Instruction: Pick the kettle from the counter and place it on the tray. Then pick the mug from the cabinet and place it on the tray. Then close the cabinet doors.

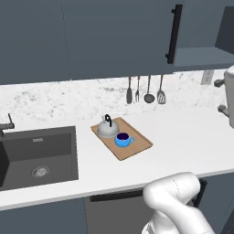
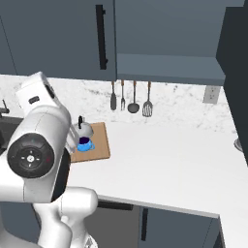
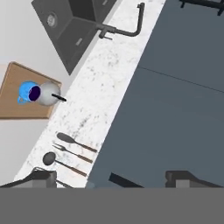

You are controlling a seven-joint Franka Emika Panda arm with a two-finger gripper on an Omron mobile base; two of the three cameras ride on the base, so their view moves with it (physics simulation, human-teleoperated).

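Resting side by side on the tray (image 1: pixel 137 147), the kettle (image 1: pixel 108 128) and the blue mug (image 1: pixel 123 139) share the wooden board on the white counter (image 1: pixel 183 141), the mug just in front of the kettle and, from the left base view, seemingly touching it; the tray lies just right of the dark sink (image 1: pixel 39 155), whose black faucet (image 3: pixel 127 30) shows in the hand view; above, the cabinet (image 2: pixel 169 68) stands open on its right side, its bare shelf exposed, with one door (image 1: pixel 119 36) flat across the front, its black bar handle (image 1: pixel 173 34) vertical, and another door (image 2: pixel 235 72) swung out toward the camera at the right base view's edge; four utensils (image 1: pixel 146 90) hang on the speckled backsplash (below the shelf); the gripper (image 3: pixel 109 180) is raised before the cabinet front, its fingertips (image 3: pixel 183 178) spread wide apart and holding nothing.
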